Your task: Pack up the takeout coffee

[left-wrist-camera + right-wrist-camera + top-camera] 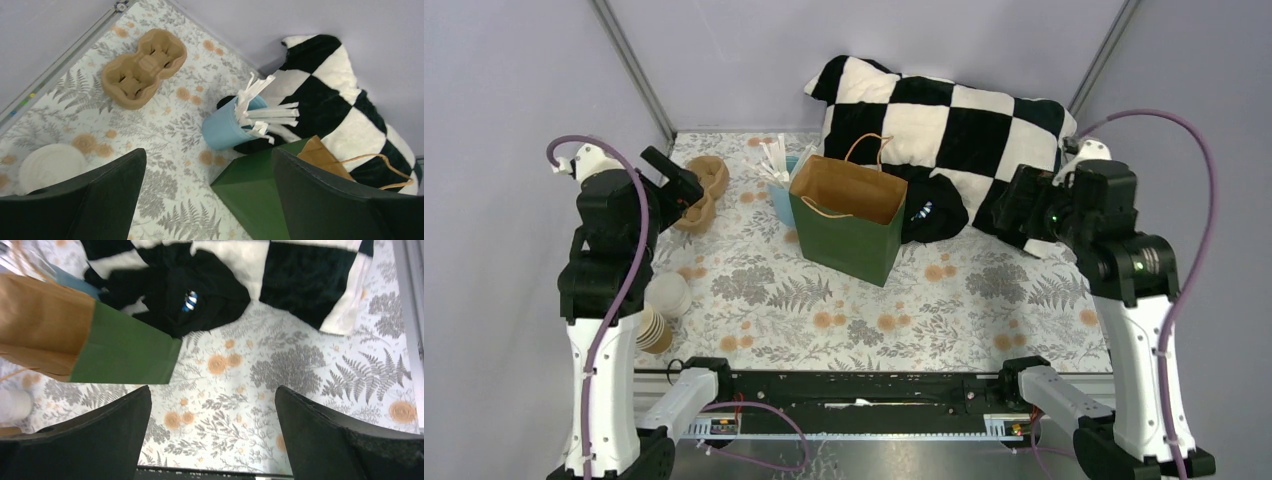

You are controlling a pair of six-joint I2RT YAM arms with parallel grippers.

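The left arm (606, 380) and right arm (1136, 350) share white links, black housings and jaws, purple cables (1164, 114)

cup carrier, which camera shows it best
Left wrist view: the whole cup carrier lies in the open, both holes showing. The top view has it partly behind the left gripper. The right wrist view does not show it.

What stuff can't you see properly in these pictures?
Takeout coffee: left wrist view, a dark finger covers its near edge; only the lid shows.
Blue cup: top view, partly behind the green bag.
Bag's inside bottom: top view, hidden by its own walls.
Mark on the black cloth: right wrist view, too blurred to read.
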